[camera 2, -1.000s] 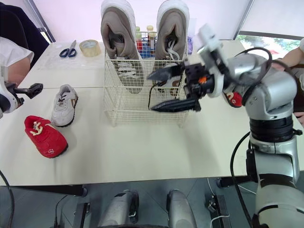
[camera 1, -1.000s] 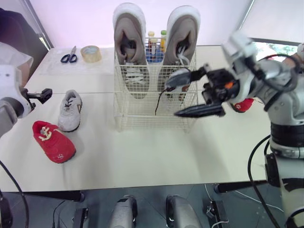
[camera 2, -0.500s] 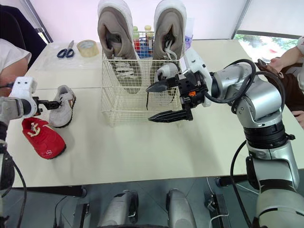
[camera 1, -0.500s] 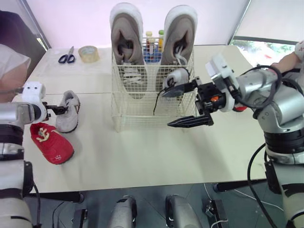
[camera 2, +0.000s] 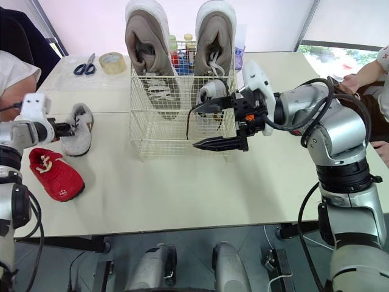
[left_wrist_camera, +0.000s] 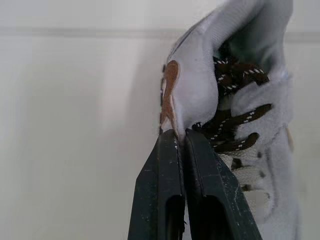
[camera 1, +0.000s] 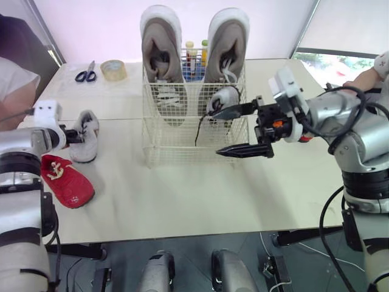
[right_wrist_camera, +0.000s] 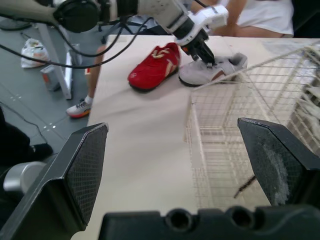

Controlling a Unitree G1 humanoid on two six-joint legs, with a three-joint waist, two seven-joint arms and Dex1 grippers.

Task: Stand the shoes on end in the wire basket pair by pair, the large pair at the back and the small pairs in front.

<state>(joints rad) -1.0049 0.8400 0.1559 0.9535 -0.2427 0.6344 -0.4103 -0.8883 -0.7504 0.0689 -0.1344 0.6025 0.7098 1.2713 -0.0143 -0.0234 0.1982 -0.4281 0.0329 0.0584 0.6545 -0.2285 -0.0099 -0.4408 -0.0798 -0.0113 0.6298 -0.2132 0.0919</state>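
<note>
I recorded the left gripper (left_wrist_camera: 181, 137) pinched on the collar edge of a small grey shoe (camera 1: 84, 131), which lay on the table (camera 1: 182, 201) to the left of the wire basket (camera 1: 176, 149), with a red shoe (camera 1: 64, 180) just beside it. The right gripper (camera 2: 194, 128) stood spread wide and empty at the basket's front right corner. The large pair (camera 1: 163, 48) stood on end at the back of the basket, with a second small grey shoe (camera 1: 226, 97) inside, in front of the right-hand one.

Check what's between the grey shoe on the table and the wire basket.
Bare table from grey shoe to wire basket, per the left eye view.
</note>
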